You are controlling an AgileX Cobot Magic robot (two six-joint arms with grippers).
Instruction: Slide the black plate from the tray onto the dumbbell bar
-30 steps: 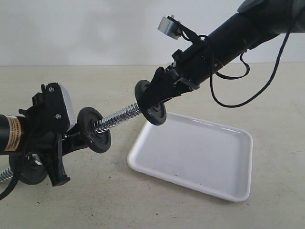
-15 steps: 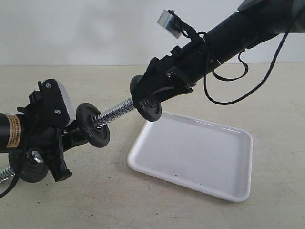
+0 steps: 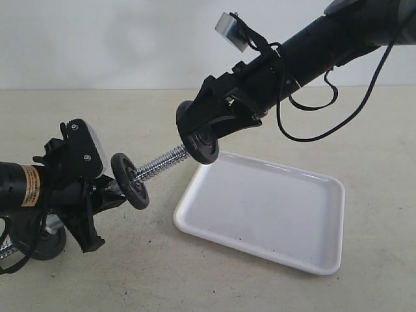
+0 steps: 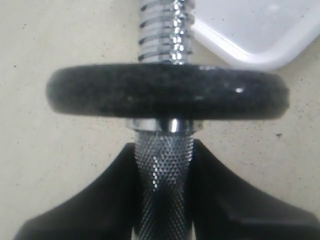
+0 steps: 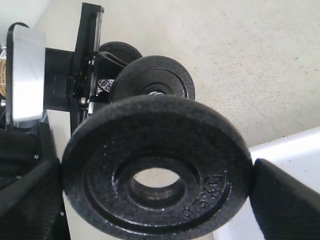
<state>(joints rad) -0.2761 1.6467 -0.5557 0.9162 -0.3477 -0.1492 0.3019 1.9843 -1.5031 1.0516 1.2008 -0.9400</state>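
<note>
Between the mounted disc [image 3: 130,181] and the black plate [image 3: 201,144] gripped in the right claw [image 3: 207,127], the threaded stretch of the dumbbell bar [image 3: 161,163] runs bare. The mounted disc blocks the way farther down, with the left claw [image 3: 104,194] clamped on the knurled grip just behind it. The right arm [image 3: 305,49] and its hanging cable [image 3: 318,133] cross above the far side of the tray [image 3: 195,231]. The tray's floor and the bench [image 3: 214,286] in front lie open. A third disc [image 3: 47,244] sits low behind the left claw.
</note>
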